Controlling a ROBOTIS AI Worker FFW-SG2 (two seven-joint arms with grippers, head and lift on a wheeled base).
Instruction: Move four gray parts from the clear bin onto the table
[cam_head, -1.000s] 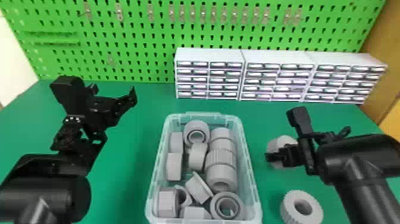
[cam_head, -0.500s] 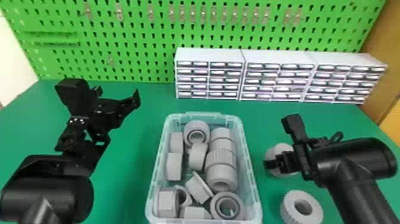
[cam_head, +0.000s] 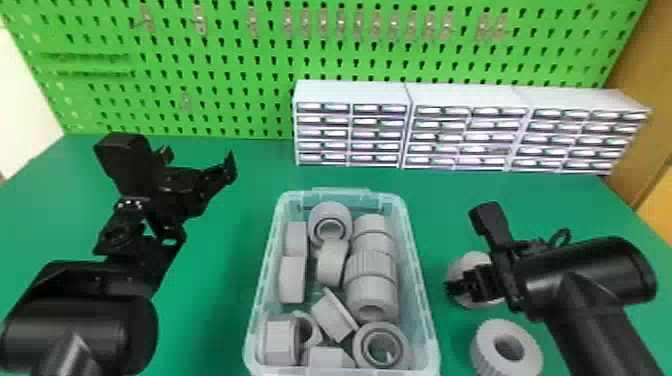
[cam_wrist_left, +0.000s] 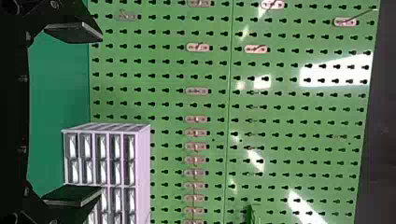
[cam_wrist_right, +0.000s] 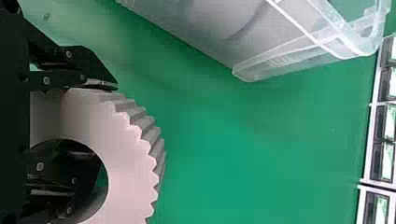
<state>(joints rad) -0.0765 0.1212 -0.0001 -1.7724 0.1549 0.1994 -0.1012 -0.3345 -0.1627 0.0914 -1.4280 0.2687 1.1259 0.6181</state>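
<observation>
Right end effector (cam_head: 460, 285) shifted; part (cam_wrist_right: 126, 158) gripped.

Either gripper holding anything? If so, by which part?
Right gripper has a toothed gray ring by its wall: one finger against the outer teeth, the other in the bore. Left gripper is open, holding nothing.

Parts (cam_head: 370, 265) in the bin (cam_head: 423, 295) on the table (cam_head: 215, 310), two others (cam_head: 484, 352) to its right, drawer units (cam_head: 352, 91) behind

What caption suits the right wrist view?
Black right gripper at a toothed gray ring, with a clear plastic bin nearby on the green table.
</observation>
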